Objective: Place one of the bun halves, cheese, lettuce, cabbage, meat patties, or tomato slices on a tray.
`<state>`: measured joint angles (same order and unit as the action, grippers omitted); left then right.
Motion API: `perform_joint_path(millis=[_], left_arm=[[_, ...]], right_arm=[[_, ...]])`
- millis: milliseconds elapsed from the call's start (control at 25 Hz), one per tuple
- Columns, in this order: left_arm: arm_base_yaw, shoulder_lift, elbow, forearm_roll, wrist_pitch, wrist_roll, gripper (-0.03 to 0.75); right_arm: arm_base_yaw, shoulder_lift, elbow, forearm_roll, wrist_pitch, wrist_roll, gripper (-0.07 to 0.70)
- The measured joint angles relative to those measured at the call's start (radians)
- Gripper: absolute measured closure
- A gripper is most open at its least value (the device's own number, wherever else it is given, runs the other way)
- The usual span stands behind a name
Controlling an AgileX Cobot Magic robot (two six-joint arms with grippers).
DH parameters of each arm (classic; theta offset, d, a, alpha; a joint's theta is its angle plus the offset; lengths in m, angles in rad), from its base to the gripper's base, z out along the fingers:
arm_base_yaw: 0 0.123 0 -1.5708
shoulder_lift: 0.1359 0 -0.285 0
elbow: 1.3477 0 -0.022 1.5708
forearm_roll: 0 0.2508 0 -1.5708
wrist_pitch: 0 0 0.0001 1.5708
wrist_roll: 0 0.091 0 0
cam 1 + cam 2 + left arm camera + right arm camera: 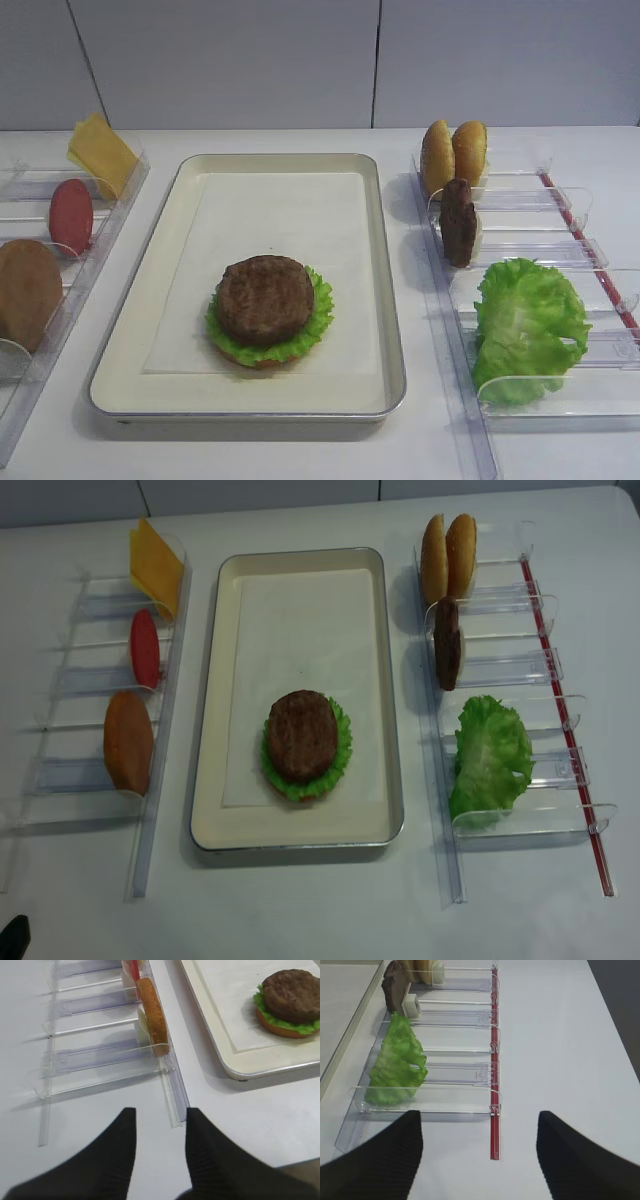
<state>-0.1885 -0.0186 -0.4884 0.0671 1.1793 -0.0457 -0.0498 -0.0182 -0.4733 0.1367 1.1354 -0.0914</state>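
The tray (pixel 395 300) lies in the middle, and on its paper liner a meat patty (pixel 265 298) sits on lettuce (pixel 322 308) over a bun half. The left rack holds cheese (pixel 100 152), a tomato slice (pixel 70 215) and a bun half (pixel 25 290). In the right rack stand two bun halves (pixel 453 152), a second patty (pixel 459 222) and loose lettuce (pixel 525 325). My right gripper (pixel 480 1120) is open and empty, just short of the right rack's near end, with the lettuce (pixel 397 1067) ahead to its left. My left gripper (pixel 160 1115) is open and empty at the left rack's near end. I see no cabbage.
Clear plastic racks (pixel 500 670) (pixel 90 730) flank the tray, each with upright dividers. A red strip (pixel 494 1060) runs along the right rack's outer side. The tray's near corner (pixel 240 1072) lies right of my left gripper. A grey wall closes the back.
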Motion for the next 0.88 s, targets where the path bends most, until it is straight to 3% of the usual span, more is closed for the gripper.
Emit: perform_joint_path(millis=[880], left_arm=[[0.0,0.0,0.0,0.0,0.0,0.0,0.491]], right_arm=[[0.0,0.0,0.002,0.004,0.0,-0.012,0.139]])
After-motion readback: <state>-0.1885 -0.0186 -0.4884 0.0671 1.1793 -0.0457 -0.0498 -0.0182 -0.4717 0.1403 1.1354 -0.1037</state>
